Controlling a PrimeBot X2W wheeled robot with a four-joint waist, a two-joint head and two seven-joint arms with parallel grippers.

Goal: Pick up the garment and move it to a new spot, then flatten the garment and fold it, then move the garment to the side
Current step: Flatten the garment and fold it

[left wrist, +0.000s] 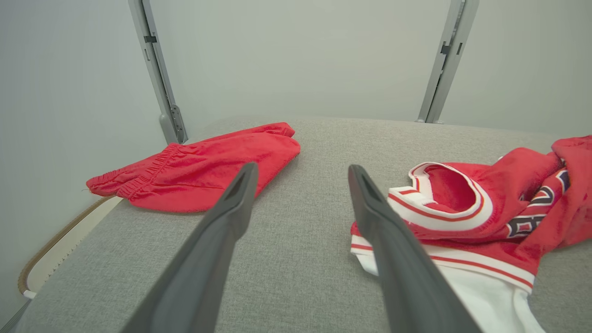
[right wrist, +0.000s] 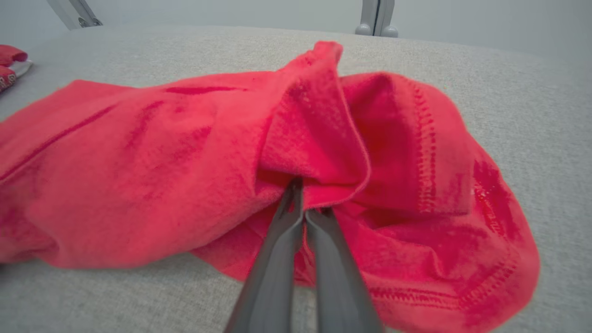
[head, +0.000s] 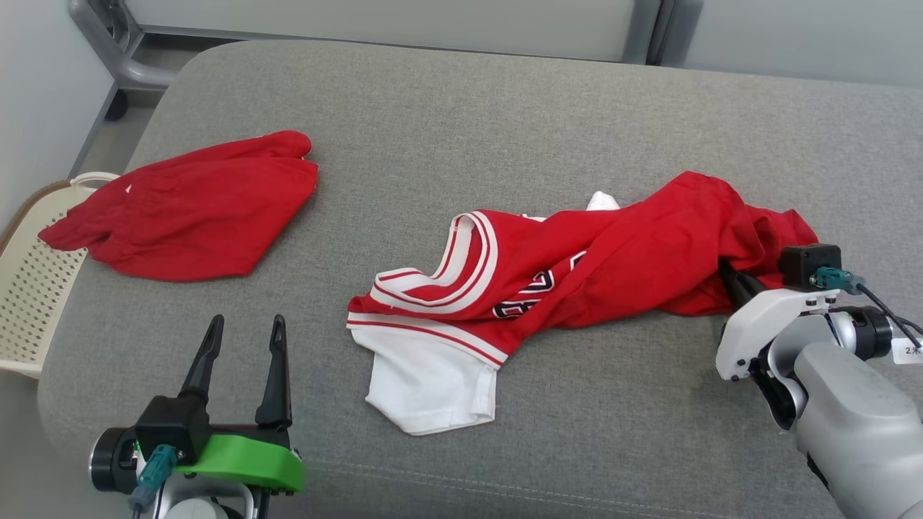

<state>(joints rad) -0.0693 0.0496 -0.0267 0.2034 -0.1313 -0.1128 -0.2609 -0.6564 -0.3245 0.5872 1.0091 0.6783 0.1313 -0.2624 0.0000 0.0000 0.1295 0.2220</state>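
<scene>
Head view shows the jersey [head: 577, 267] crumpled on the cushion [head: 505, 115], right of its middle, its dark numerals folded and unreadable. The right gripper [right wrist: 303, 194] pinches its red edge; the left gripper [head: 244, 328] gapes empty over the cushion's near-left corner. Shorts [head: 195, 209] lie at the cushion's left edge.

left gripper [left wrist: 301, 169] over the grey cushion [left wrist: 300, 273], fingers [left wrist: 222, 226] spread wide
red shorts [left wrist: 199, 171] lie off past one finger, the red-and-white jersey [left wrist: 462, 208] bunched by the other (its white hem runs behind that finger), and a pale basket [left wrist: 55, 243] rim peeks at the cushion's edge.
</scene>
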